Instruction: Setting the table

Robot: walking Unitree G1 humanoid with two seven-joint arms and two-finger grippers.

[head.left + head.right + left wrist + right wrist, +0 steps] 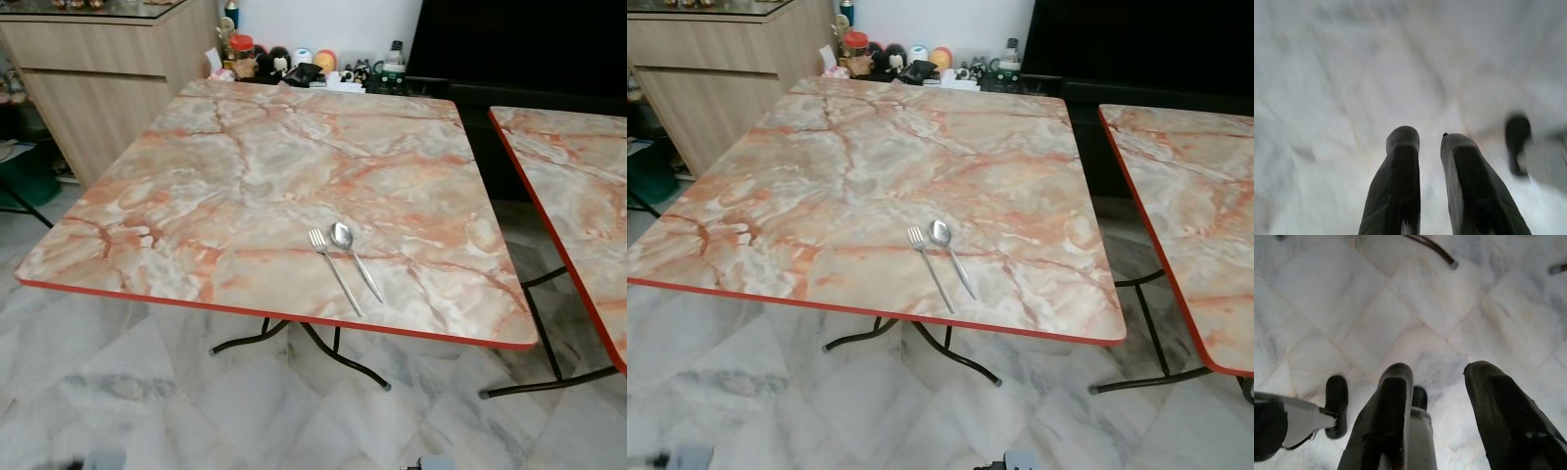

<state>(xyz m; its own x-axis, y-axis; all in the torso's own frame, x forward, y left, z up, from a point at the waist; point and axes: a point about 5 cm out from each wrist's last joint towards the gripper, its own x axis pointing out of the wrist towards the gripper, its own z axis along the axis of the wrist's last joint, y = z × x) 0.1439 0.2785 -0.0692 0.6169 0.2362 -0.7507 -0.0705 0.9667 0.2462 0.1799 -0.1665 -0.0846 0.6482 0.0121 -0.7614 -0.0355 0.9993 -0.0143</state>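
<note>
Both arms hang over the white marble floor tiles (1415, 293); the left gripper (1427, 142) and right gripper (1437, 377) each show fingers apart, holding nothing. Beyond, a silver metal fork (333, 269) and silver metal spoon (351, 253) lie just beside each other, roughly parallel, near the front edge of the red-rimmed, marble-patterned table (245, 166).

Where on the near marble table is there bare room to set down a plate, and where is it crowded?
The table is bare left of the fork to the left edge, and across the middle toward the far edge. The spoon lies just right of the fork near the front edge. The clutter sits behind the far edge.
</note>
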